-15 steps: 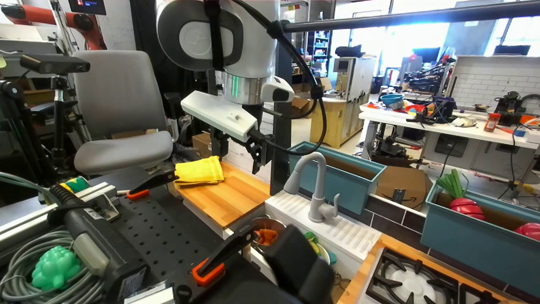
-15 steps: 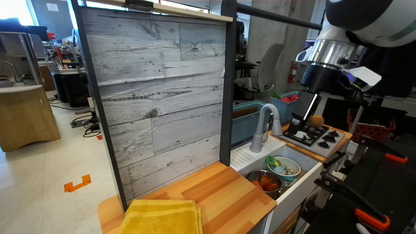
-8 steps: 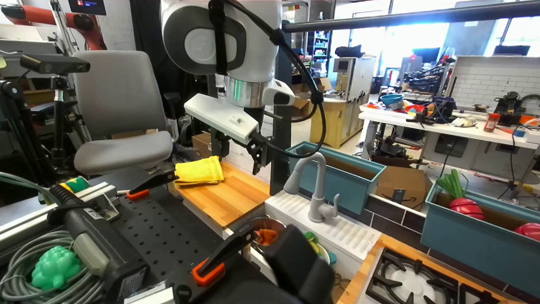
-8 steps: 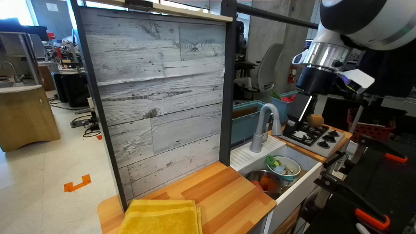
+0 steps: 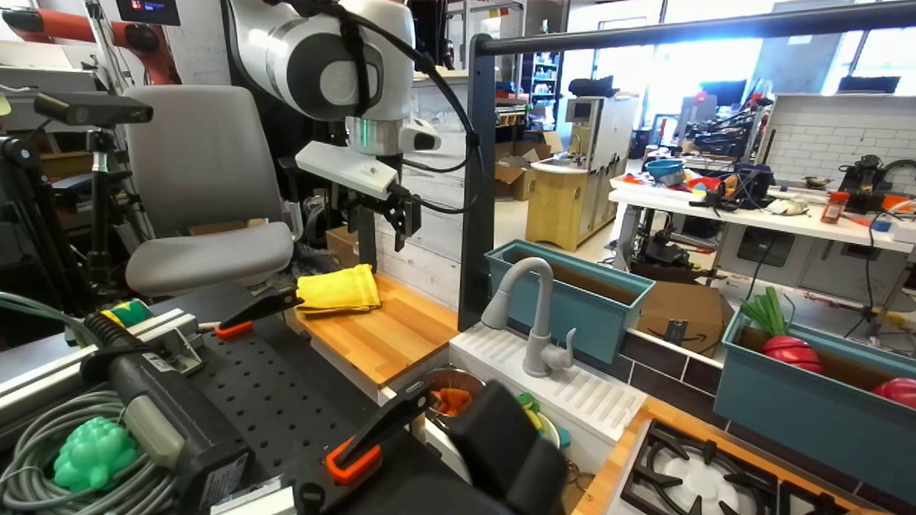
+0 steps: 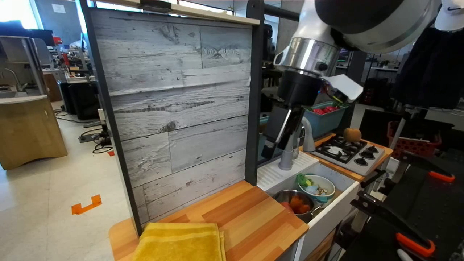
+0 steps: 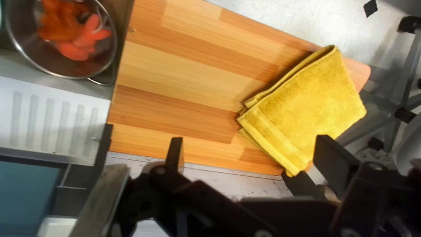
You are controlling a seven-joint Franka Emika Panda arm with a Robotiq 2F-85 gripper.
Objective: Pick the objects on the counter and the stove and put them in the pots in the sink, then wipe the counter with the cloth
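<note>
we saw one cloth (image 7: 302, 108), orange pieces (image 7: 61, 24) in one pot (image 7: 79, 69), greens (image 6: 301, 179) in one bowl (image 6: 329, 185); our empty claw (image 7: 250, 144) gaped wide.

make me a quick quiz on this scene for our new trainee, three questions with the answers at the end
1. How does the yellow cloth lie on the wooden counter?
a) rolled up
b) spread out in a single layer
c) folded

2. True or false: the pincer stands open, gripping nothing.

3. Fill in: in an exterior view, the round brown item sits on the ____.

Key: 1 c; 2 true; 3 stove.
</note>
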